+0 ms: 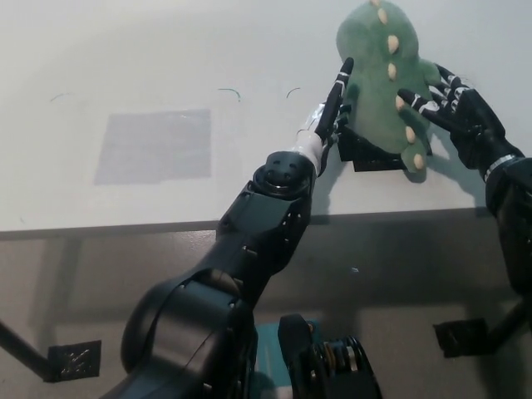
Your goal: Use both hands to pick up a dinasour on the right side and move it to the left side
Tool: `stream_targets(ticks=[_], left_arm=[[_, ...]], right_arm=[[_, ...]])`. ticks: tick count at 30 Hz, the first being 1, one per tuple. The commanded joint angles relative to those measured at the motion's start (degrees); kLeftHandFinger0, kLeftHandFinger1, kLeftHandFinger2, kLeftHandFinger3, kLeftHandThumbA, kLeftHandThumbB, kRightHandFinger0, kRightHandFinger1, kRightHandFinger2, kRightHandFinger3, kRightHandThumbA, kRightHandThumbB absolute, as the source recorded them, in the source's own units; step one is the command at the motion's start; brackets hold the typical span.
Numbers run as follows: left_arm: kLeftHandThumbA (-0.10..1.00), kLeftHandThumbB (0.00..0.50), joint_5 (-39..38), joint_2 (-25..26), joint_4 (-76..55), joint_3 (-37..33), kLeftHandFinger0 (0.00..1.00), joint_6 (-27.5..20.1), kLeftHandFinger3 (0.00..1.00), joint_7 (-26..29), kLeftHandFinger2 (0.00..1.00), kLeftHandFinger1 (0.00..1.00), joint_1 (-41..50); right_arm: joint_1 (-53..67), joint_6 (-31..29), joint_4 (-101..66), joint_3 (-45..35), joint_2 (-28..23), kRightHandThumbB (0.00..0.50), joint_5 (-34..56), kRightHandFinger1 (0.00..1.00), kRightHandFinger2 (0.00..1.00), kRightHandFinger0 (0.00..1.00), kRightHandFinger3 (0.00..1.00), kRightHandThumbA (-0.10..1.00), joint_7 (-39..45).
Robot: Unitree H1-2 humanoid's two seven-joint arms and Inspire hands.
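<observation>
Green plush dinosaur (384,71) with cream spikes, pressed between two robot hands over a black square (370,151) at the right of the white counter (150,50). Left robot hand (332,108) flat against its left flank, fingers straight; right robot hand (453,108) spread on the other. Grey patch (154,145) well left. No legible writing.

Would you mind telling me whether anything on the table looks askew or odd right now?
The green dinosaur leans tilted between the left hand and right hand, partly over a black square. Nothing looks damaged or spilled.
</observation>
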Motion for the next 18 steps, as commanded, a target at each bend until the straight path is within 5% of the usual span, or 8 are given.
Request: stream_targets(ticks=[1, 10, 13, 18], left_arm=[[1.0, 0.435, 0.19, -1.24, -1.36, -0.33, 1.0, -1.63, 1.0, -0.57, 1.0, 1.0, -1.44], [1.0, 0.411, 0.91, 0.29, -2.06, -1.1, 1.0, -2.57, 1.0, -0.43, 1.0, 1.0, 5.17], [1.0, 0.441, 0.64, 1.12, -3.27, -0.68, 1.0, -2.51, 1.0, 0.37, 1.0, 1.0, 7.03], [1.0, 0.416, -0.92, 3.18, -5.78, 0.85, 1.0, -4.85, 1.0, -1.08, 1.0, 1.0, 9.63]], right_arm=[[-2.15, -3.38, 1.42, 1.19, 2.3, 0.336, -0.79, 1.0, 1.0, 1.0, 1.0, 1.0, -0.03], [-0.01, -5.7, 6.71, 3.01, 6.93, 0.379, -3.23, 1.0, 1.0, 1.0, 1.0, 1.0, -2.81], [1.67, -7.3, 6.06, 4.83, 8.5, 0.374, -5.02, 1.0, 1.0, 1.0, 1.0, 1.0, -3.24], [2.29, -9.05, 5.14, 6.94, 10.78, 0.297, -5.83, 1.0, 1.0, 1.0, 1.0, 1.0, -3.25]])
